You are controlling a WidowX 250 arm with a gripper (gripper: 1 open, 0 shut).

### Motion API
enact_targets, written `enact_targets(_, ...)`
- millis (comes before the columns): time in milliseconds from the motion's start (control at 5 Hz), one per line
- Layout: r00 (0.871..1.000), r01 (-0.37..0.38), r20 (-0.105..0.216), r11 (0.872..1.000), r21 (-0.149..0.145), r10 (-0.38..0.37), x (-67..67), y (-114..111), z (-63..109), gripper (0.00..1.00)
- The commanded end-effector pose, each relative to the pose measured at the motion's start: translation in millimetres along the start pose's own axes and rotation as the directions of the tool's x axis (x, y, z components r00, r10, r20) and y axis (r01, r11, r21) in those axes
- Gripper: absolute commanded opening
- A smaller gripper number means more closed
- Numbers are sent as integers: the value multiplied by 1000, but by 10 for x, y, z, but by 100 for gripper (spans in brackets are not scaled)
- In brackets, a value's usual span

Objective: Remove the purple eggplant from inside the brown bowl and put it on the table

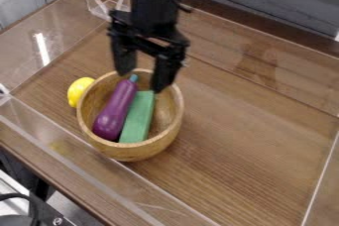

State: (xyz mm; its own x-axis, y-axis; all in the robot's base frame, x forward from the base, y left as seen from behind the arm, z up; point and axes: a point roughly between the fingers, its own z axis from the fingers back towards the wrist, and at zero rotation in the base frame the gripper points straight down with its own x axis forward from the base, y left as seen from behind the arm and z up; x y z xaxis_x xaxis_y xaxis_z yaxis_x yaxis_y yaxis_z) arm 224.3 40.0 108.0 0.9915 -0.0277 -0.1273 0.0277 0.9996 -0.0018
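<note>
I see the brown wood-grain table [252, 121], then left of centre the round light-brown wooden bowl [162, 131]. My black gripper [147, 73] hangs over it, jaws apart (nothing held); the glossy purple eggplant [115, 109] lies inside.

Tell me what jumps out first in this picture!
The black end effector, open and pointing down, hangs right over the bowl near the table's front left. Inside the bowl lie a shiny purple eggplant and a green block side by side. A yellow lemon sits just outside, at its left.
</note>
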Motion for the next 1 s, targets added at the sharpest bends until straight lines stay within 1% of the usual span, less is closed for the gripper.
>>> enact_targets(0, 999, 3, 48, 1000, 19, -4, -87, 123, 66, 100)
enact_targets(200, 999, 1, 40, 1000, 21, -1, -135, 150, -15, 100)
enact_targets(800, 1000, -13, 27, 1000, 20, 12, -121, 166, -239, 100)
